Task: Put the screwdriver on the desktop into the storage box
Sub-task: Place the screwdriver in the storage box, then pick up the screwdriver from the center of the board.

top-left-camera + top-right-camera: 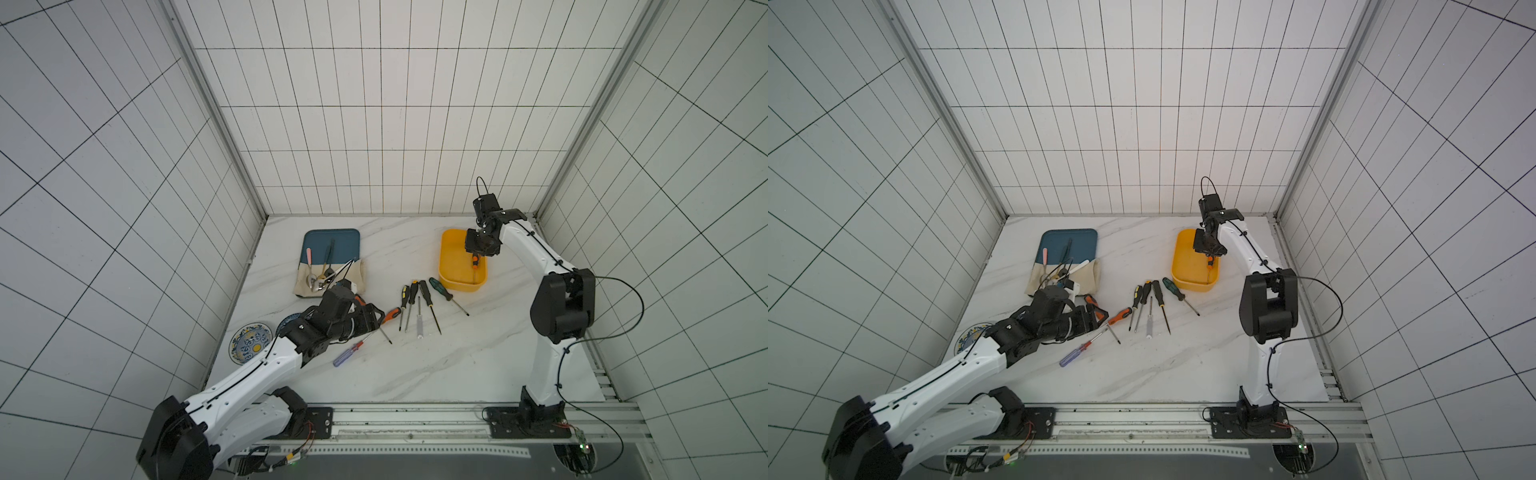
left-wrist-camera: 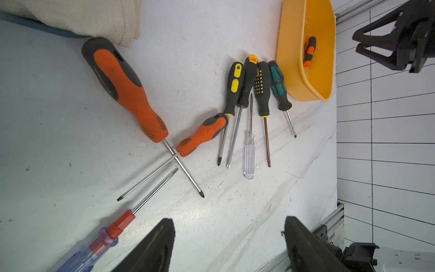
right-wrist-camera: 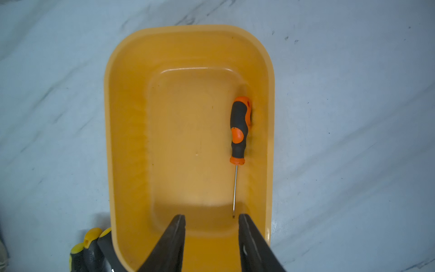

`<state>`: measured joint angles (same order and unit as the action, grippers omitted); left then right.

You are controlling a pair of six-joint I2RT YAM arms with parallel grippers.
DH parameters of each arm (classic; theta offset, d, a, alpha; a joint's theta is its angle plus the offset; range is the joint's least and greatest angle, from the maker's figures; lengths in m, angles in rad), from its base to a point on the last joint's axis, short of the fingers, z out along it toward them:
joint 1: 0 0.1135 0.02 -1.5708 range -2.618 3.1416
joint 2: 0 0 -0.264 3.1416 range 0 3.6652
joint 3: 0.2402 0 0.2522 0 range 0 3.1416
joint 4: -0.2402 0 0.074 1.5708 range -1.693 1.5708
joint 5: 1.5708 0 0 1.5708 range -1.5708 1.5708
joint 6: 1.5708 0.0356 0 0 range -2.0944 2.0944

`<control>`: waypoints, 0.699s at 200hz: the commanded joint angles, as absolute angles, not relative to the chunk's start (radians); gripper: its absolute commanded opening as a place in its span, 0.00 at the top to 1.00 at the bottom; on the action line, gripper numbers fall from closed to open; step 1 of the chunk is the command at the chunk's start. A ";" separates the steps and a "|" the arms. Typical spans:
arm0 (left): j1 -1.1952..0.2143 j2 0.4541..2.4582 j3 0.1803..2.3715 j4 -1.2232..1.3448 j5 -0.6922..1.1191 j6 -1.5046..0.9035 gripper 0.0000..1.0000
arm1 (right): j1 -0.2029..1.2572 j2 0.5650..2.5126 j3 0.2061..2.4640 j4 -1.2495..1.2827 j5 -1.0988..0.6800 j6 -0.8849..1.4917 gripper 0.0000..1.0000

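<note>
The yellow-orange storage box [image 1: 448, 266] [image 1: 1183, 270] stands on the white desktop [image 1: 415, 374] at the back right. Inside it, along one long wall, lies a small orange-and-black screwdriver [image 3: 239, 127] [image 1: 475, 262] [image 2: 309, 48]. Above the box hangs my right gripper [image 3: 211, 217] [image 1: 478, 249], open and holding nothing. Several more screwdrivers lie on the desktop: a large orange one [image 2: 127, 89], a smaller orange one [image 2: 202, 134], a blue-and-red one [image 2: 106, 237], a green one [image 2: 277, 84] and a clear one [image 2: 249, 157]. My left gripper [image 2: 229, 221] [image 1: 376, 316] is open well above the desktop beside them.
A dark teal tray [image 1: 332, 243] with cutlery and a beige cloth [image 1: 361, 274] sit at the back left. A patterned plate [image 1: 249, 343] lies by the left wall. Tiled walls close three sides, and a metal rail [image 1: 415, 419] runs along the front.
</note>
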<state>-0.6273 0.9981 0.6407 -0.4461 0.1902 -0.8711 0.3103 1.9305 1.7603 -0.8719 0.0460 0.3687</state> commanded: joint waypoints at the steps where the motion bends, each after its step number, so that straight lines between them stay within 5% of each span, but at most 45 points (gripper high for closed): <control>1: -0.627 1.002 0.656 -0.445 0.176 -0.852 0.22 | 0.334 1.838 1.643 -0.840 0.008 0.356 0.57; 140: -0.665 1.127 0.721 -0.276 0.294 -0.842 0.23 | 0.453 1.365 0.974 -0.606 -0.110 0.420 0.52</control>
<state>-0.6476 1.0996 0.6785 -0.3603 0.2638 -0.8555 0.4343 1.3823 1.0454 -0.6590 -0.0937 0.4141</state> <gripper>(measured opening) 0.774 0.475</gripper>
